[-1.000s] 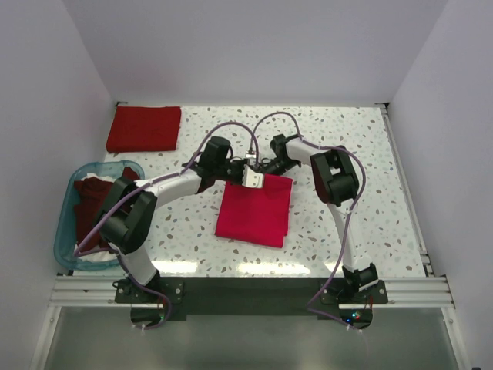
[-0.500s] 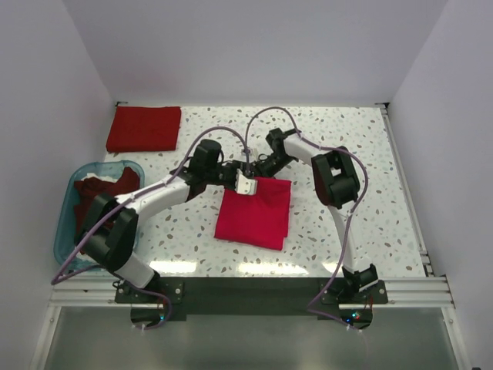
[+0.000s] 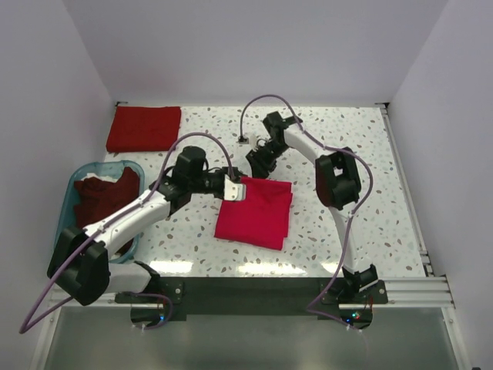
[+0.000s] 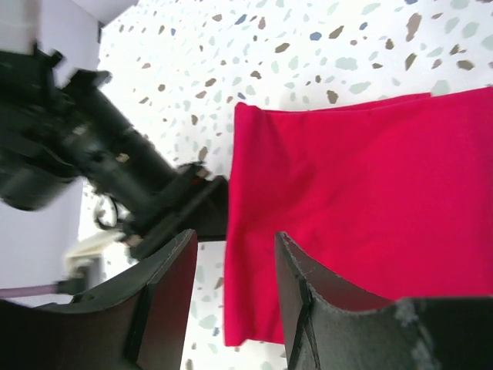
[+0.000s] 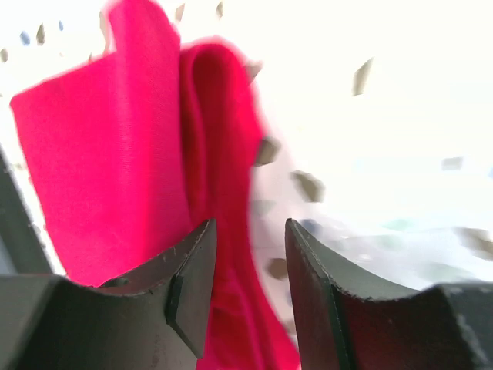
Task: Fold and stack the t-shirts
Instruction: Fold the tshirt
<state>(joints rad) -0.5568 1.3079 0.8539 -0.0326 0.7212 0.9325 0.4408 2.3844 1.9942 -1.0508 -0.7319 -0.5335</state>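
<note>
Well right of the blue tub [image 3: 63,231], the folded crimson t-shirt [image 3: 254,212] lies flat. We judge it light and limp, so we would pinch all layers at an edge. The left gripper [image 3: 233,189] and right gripper [image 3: 257,159], also right of the tub, stand parted and empty.

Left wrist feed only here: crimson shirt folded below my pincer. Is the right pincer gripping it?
Observer: No. The right pincer is open, nothing clamped, just beyond the far edge of the crimson shirt.
Operator: Any shirt already set aside?
Observer: One folded dark red shirt lies in the far left corner of the table.
Operator: More to fold?
Observer: Yes, dark red shirts sit crumpled in the blue tub at the left edge.
</note>
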